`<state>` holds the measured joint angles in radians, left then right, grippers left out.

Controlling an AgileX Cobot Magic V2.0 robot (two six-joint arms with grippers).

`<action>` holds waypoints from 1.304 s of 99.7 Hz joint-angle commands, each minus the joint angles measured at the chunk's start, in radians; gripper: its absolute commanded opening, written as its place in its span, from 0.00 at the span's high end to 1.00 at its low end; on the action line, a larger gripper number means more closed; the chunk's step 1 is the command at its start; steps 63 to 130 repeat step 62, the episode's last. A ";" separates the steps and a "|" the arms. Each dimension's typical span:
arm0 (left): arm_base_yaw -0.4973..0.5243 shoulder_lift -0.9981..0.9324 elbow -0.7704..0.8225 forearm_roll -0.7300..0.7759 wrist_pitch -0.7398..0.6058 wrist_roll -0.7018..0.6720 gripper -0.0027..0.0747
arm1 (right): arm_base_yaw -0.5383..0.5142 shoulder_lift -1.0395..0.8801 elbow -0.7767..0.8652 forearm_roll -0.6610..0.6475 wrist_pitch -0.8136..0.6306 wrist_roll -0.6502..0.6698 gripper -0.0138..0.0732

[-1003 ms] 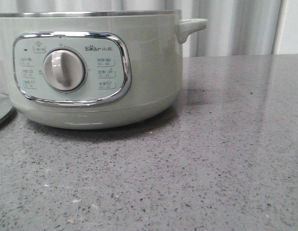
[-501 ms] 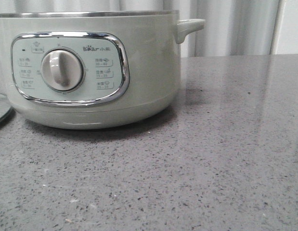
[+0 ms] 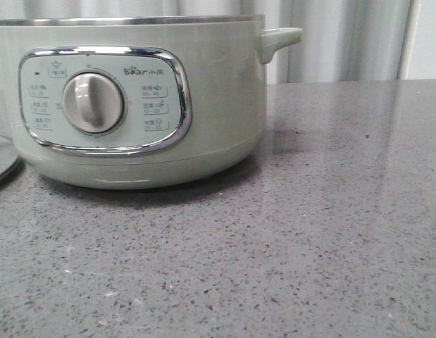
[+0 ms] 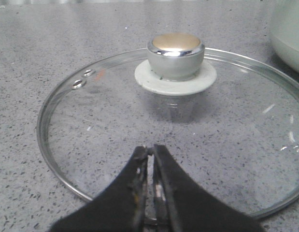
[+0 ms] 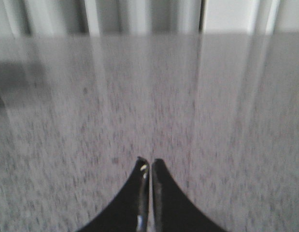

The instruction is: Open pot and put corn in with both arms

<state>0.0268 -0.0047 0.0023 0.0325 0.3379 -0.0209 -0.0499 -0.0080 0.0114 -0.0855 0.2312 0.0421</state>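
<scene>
Nothing much has moved; the pot (image 3: pixel 133 98) only wobbled a tiny bit on the gray table (image 3: pixel 330 232). Its glass lid (image 4: pixel 173 130) lies flat just left of it (off already). My left gripper (image 4: pixel 150 152) and right gripper (image 5: pixel 150 164) are both pressed together, holding nothing.

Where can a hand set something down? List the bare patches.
Bare grey counter spans from the pot rightward, and across the strip in front of it. The pot's left is crowded: the glass lid lies flat there, close beside it.

Glossy sage-green pot (image 3: pixel 218 105) with chrome-trimmed panel, clear glass lid (image 4: pixel 115 140), polished speckled grey stone table (image 3: pixel 330 232).
</scene>
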 commanded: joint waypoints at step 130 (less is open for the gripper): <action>0.002 -0.033 0.007 -0.008 -0.032 0.002 0.99 | -0.007 -0.022 0.020 0.008 0.068 0.000 0.92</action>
